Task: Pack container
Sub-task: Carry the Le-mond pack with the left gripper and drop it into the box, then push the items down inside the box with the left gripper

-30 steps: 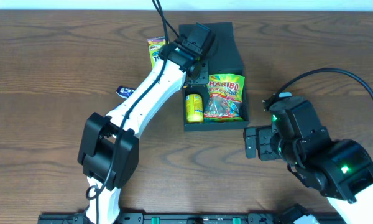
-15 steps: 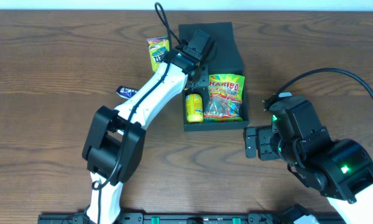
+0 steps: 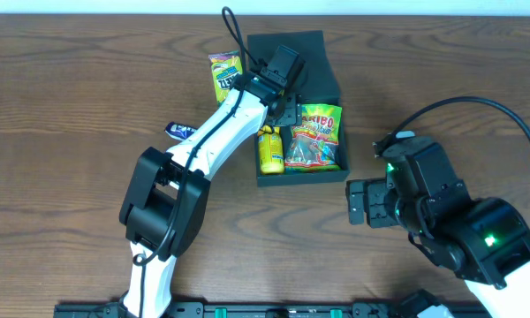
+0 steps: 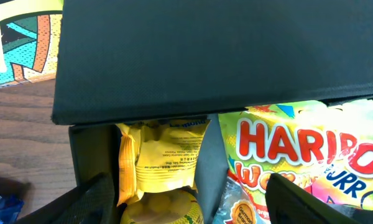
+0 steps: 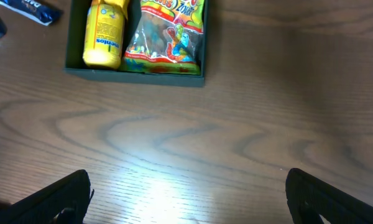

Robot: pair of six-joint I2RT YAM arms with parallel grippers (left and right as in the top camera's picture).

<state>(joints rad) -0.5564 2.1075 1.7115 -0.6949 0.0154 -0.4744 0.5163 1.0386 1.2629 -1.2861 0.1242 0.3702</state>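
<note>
The black container (image 3: 300, 175) lies at the table's upper middle with its flap lid (image 3: 314, 55) up at the far side. Inside lie a yellow Mentos packet (image 3: 270, 148) on the left and a Haribo bag (image 3: 316, 137) on the right. My left gripper (image 3: 283, 104) is open over the box's far-left part, empty. In the left wrist view the lid (image 4: 217, 56) fills the top, with the yellow packet (image 4: 165, 162) and Haribo bag (image 4: 298, 149) below. My right gripper (image 5: 186, 199) is open and empty over bare table, right of and nearer than the box (image 5: 137, 70).
A yellow snack packet (image 3: 223, 73) lies left of the box's lid. A small blue packet (image 3: 178, 130) lies left of the arm and also shows in the right wrist view (image 5: 25, 7). The wooden table (image 3: 71, 106) extends all round.
The container with its contents has slid a little left and toward the far edge. My left gripper has shifted slightly right and nearer. The right arm has not moved.
</note>
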